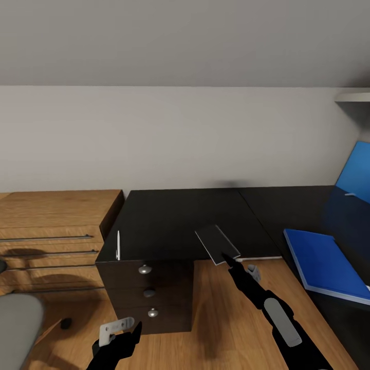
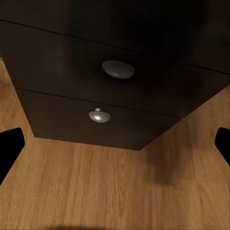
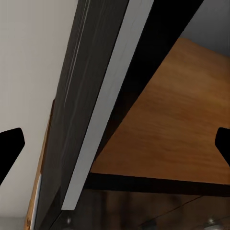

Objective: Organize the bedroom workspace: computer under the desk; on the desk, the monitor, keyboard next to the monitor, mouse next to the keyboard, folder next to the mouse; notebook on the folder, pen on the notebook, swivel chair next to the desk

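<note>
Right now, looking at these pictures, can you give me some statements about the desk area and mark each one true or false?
1. The right gripper holds a dark notebook above the desk. True.
2. The pen lies on the blue folder. False: it lies near the desk's left edge, far from the folder.
3. The left gripper holds the pen. False: it is open and empty, low before the drawers.
4. The drawers have round knobs. True.
</note>
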Controlling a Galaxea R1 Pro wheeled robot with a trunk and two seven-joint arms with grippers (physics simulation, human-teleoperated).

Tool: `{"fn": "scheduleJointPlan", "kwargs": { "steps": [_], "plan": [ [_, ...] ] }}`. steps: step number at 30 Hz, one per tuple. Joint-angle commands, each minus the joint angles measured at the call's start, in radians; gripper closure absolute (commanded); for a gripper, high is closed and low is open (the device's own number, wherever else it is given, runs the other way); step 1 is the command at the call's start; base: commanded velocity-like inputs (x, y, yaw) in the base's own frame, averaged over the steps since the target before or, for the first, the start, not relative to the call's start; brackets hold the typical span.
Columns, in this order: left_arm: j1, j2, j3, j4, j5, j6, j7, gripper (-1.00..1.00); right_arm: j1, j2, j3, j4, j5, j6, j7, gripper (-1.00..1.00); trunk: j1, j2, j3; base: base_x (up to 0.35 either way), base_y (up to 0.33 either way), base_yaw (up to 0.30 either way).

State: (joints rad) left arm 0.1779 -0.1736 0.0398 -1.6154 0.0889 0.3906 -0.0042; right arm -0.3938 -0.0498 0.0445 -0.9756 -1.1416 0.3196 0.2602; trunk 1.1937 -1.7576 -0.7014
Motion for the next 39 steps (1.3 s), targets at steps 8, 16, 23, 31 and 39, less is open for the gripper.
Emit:
{"fn": "scheduleJointPlan", "kwargs": {
  "steps": [8,16,23,31,39],
  "plan": [
    [0.000,-0.001,0.002,-0.002,0.010,0.006,0.000,-1.00,0.000,-0.001,0.002,0.000,-0.007,0.002,0.001,-1.00,0.000,0.000,-0.001,0.000,0.000,0.000],
    [0.000,-0.001,0.003,-0.001,0.010,0.004,0.000,-1.00,0.000,-0.001,0.002,0.000,-0.007,0.001,0.001,-1.00,0.000,0.000,-0.001,0.016,0.000,0.000],
    [0.000,-0.001,0.003,-0.001,0.010,0.005,0.000,-1.00,0.000,-0.001,0.002,0.000,-0.007,0.001,0.001,-1.00,0.000,0.000,-0.001,0.086,0.000,0.000],
    [0.000,-0.001,0.003,-0.001,0.010,0.005,0.000,-1.00,0.000,-0.001,0.002,0.000,-0.007,0.001,0.001,-1.00,0.000,0.000,-0.001,0.011,0.000,0.000],
    [0.000,-0.001,0.003,-0.001,0.010,0.004,0.000,-1.00,0.000,-0.001,0.002,0.000,-0.007,0.001,0.001,-1.00,0.000,0.000,-0.001,0.000,0.000,0.000]
  ]
}}
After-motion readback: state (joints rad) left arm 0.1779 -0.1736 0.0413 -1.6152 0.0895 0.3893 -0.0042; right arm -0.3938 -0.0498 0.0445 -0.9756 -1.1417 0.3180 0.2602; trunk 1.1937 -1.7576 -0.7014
